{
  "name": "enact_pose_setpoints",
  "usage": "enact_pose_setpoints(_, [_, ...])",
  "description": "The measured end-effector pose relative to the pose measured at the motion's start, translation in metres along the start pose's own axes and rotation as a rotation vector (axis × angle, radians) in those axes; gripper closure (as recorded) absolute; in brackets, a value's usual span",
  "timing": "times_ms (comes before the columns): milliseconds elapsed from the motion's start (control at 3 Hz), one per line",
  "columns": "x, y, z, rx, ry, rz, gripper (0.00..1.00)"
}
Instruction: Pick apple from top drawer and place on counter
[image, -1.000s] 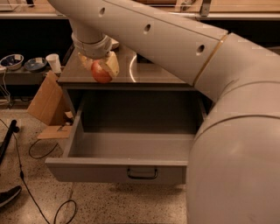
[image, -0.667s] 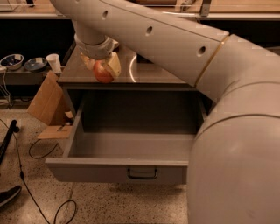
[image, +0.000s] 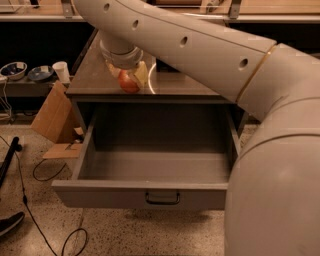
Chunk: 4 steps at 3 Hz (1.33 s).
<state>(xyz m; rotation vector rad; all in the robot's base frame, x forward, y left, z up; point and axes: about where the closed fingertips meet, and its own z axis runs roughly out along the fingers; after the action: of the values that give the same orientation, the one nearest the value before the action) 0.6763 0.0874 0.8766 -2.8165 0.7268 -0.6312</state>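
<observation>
Robot arm (image: 200, 45) fills the upper right and reaches down-left over the cabinet. It crosses above the open drawer rather than through it, so the lift out looks done.

Desk (image: 185, 82): dark flat top with a thin curved light streak.

Top drawer (image: 150, 167): pulled fully out, with nothing showing on its floor. Dark handle (image: 162, 198) sits at the centre of the front.

Cardboard (image: 50, 115) leans against the cabinet's left side. Cables lie on the floor.

End effector (image: 127, 79): points down at a tilt over the front-left part of the desk. Its pale fingers (image: 141, 74) sit either side of the apple, pinching it. The hold probably keeps the fruit from rolling as it goes down.

Apple (image: 128, 86): red-orange, held low at the desk surface near the front edge. Cannot tell if it rests on the top or hangs just above. Judgement: placing step, near the end, with only release and retreat left.

White cup (image: 61, 71) and two bowls (image: 13, 70) sit on a low shelf to the left, close together.
</observation>
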Motion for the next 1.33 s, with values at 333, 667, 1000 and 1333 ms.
enact_pose_setpoints(333, [0.015,0.006,0.003,0.010,0.060,0.062,1.00])
enact_pose_setpoints(667, [0.030,0.006,0.006,0.024,0.101,0.101,1.00])
enact_pose_setpoints(1000, [0.039,0.003,0.010,0.032,0.109,0.108,1.00])
enact_pose_setpoints(1333, [0.044,0.000,0.016,0.033,0.091,0.104,0.85])
